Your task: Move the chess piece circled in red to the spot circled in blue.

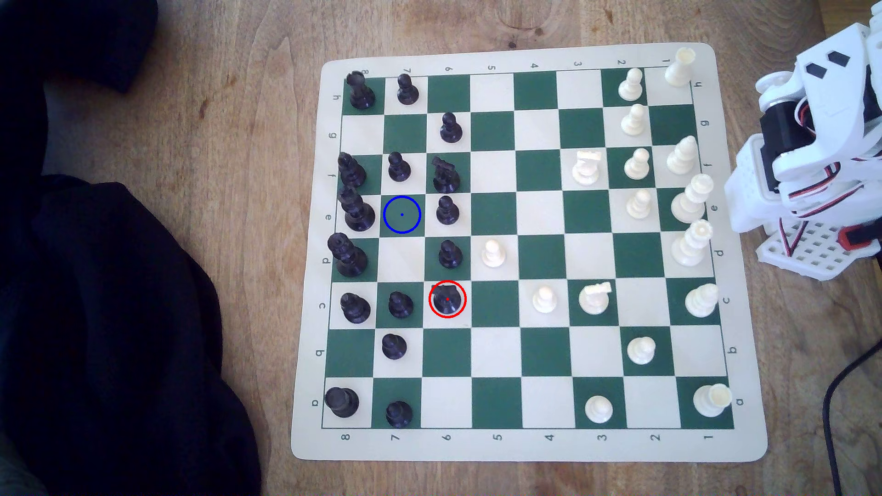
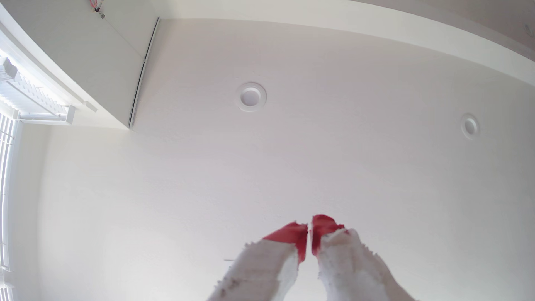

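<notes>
My tool point(image 2: 309, 231) points at the ceiling, red tips pressed together, parked clear; black knight point(image 1: 447, 299) waits ringed; blue-ringed square point(image 1: 402, 214) stands free.

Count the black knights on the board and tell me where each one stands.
2. The red-circled knight stands in row c, column 6. The other knight stands in row f of the same column, higher in the exterior view. None looks hidden.

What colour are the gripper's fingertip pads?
Red, on white fingers; clearest in the wrist view, where the gripper points up at the ceiling, tips nearly touching.
</notes>
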`<control>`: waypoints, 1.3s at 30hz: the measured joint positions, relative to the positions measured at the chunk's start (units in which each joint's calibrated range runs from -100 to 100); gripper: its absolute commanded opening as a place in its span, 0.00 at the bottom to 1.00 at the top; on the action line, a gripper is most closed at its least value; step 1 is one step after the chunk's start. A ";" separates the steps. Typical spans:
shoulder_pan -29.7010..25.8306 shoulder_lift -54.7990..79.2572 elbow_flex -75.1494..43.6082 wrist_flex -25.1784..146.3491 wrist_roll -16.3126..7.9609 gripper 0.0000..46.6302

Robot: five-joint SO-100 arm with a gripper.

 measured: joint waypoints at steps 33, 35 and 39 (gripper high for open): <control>-0.88 0.34 -4.52 83.75 -0.10 0.00; 0.59 0.42 -7.50 94.10 -0.24 0.00; 0.96 0.67 -9.67 105.42 -0.20 0.00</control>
